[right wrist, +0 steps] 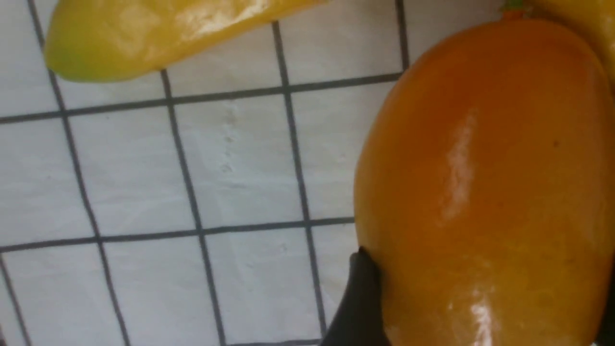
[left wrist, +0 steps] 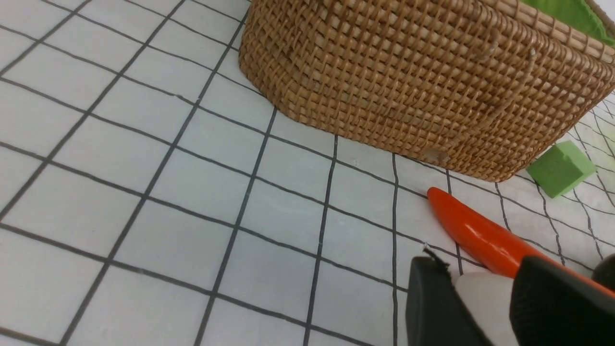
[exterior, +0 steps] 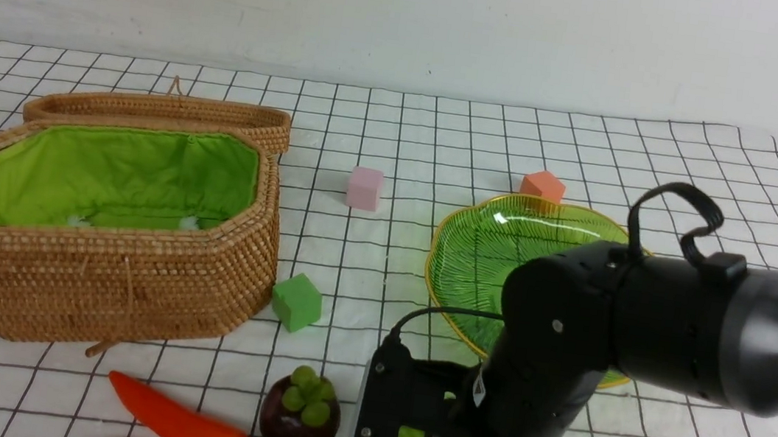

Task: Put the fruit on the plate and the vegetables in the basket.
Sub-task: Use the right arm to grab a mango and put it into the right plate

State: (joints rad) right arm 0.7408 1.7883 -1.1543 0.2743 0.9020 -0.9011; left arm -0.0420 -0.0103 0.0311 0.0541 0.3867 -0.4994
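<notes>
In the left wrist view my left gripper (left wrist: 480, 288) is part open by the white radish (left wrist: 483, 298), above the cloth. The red-orange pepper (left wrist: 480, 235) lies right beside it, below the rattan basket (left wrist: 423, 81). My right gripper (right wrist: 485, 293) is open round the orange mango (right wrist: 480, 182), a black finger (right wrist: 360, 302) at each side; the mango lies on the cloth. The yellow banana (right wrist: 158, 33) lies close by. In the front view the mangosteen (exterior: 301, 408) sits by the pepper (exterior: 178, 424), the basket (exterior: 98, 287) stands open at left, and the green plate (exterior: 473, 258) is at right.
Small cubes lie on the checked cloth: pink (exterior: 364, 187), orange (exterior: 543, 185) behind the plate, green (exterior: 296, 301) at the basket's right corner. The right arm (exterior: 642, 331) hides the plate's near right part. The basket's lid (exterior: 165, 109) lies open behind it.
</notes>
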